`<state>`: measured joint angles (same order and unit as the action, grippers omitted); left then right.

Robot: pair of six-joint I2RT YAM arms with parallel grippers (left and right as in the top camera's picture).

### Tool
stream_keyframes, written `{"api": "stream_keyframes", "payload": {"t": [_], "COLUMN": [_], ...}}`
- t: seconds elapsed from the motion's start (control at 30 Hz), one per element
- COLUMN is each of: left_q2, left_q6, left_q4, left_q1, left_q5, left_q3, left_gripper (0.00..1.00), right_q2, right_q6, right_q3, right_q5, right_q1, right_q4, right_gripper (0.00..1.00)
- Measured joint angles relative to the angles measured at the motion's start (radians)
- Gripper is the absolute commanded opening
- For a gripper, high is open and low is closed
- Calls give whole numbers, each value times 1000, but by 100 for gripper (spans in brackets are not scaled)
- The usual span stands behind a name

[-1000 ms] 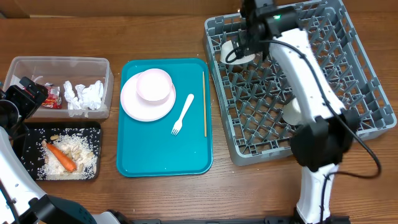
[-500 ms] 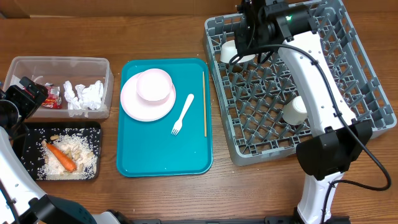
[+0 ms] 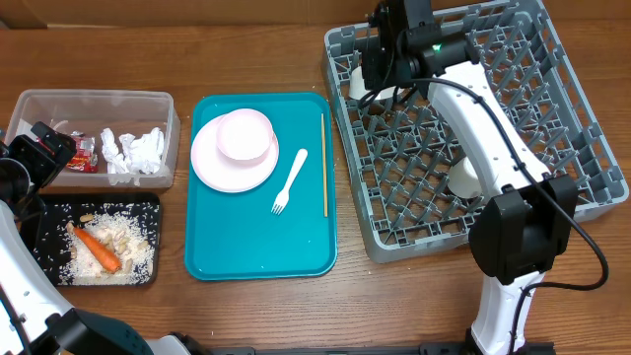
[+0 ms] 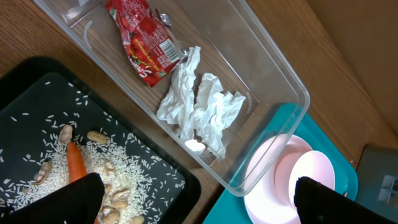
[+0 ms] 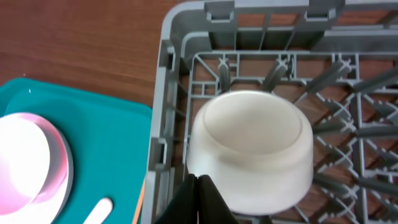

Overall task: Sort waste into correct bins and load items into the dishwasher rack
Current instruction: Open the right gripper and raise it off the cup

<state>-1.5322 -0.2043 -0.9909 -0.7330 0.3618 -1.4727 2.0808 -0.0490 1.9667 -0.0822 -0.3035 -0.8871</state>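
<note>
Two white round bowls [image 3: 245,135] (the second bowl [image 5: 252,149] sits just beyond the right gripper [image 5: 198,186] fingertips). One each: white round plate [image 3: 212,168], small white cup [image 3: 462,177], white plastic fork [image 3: 290,180], orange carrot [image 3: 97,248], red snack wrapper [image 4: 144,40], grey plastic lattice rack [image 3: 582,138], clear plastic tub [image 3: 99,95], shallow black tray [image 3: 49,212], teal serving tray [image 3: 246,237].

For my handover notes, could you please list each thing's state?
left gripper, jaws open
right gripper, jaws shut, empty
bowl in rack, upside down
clear tub, holds wrapper and tissue
black tray, holds carrot and rice
plate, carries second bowl
fork, lying flat on teal tray
chopstick, flat beside fork
</note>
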Motion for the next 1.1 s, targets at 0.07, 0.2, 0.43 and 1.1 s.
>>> {"api": "stream_keyframes", "payload": {"t": [0.07, 0.2, 0.43, 1.1], "left_q2": [0, 0, 0, 0], "left_q6": [0, 0, 0, 0], "left_q4": [0, 0, 0, 0], "left_q1": [0, 0, 0, 0], "left_q5": [0, 0, 0, 0], "left_q3": [0, 0, 0, 0], "left_gripper": [100, 100, 100, 100], "right_q2": [0, 0, 4, -17], "right_q6": [-3, -2, -4, -26], "right_q3": [-24, -102, -171, -152], "right_q5": [0, 1, 12, 34], "right_q1": [0, 0, 0, 1], "right_q4": [31, 114, 138, 61], "right_gripper": [9, 17, 17, 4]}}
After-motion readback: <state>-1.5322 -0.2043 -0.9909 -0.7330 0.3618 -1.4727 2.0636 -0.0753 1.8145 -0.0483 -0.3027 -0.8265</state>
